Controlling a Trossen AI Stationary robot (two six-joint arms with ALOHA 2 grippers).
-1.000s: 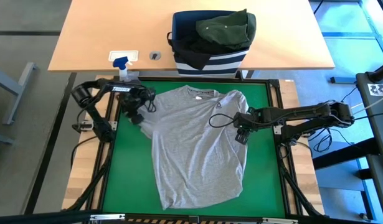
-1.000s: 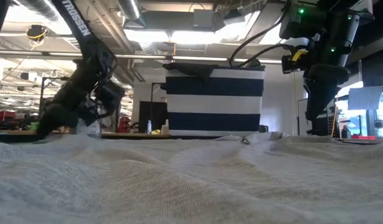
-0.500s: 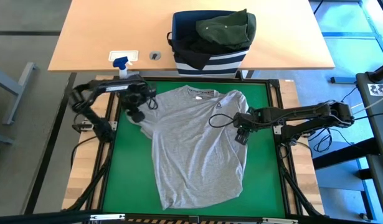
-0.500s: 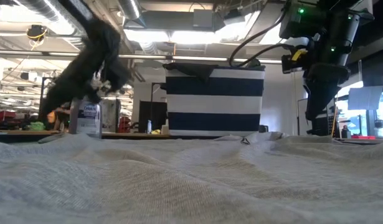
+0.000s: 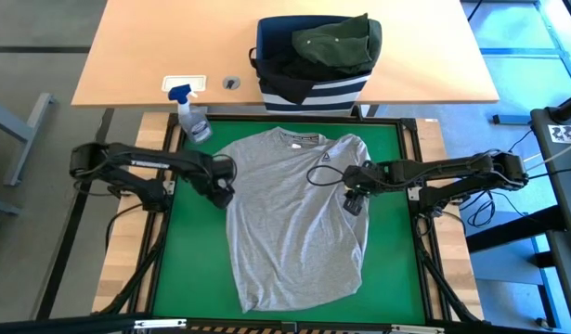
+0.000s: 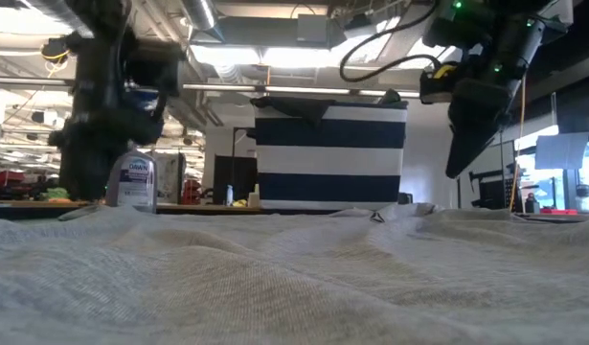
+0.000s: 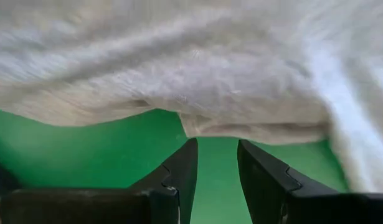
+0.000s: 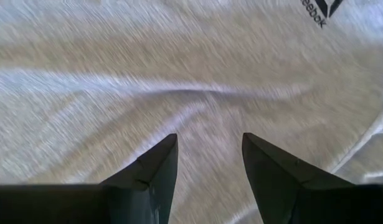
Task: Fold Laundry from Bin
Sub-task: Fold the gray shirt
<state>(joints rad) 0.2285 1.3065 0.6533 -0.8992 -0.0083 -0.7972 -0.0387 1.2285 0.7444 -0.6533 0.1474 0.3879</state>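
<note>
Here a soft, wrinkled grey shirt (image 5: 294,218) lies on smooth green mat (image 5: 197,250).

High view looks straight down on the grey shirt (image 5: 294,218); low view sits right at cloth level, facing the striped bin (image 6: 329,153). Both wrist views hang close above that same shirt.
</note>
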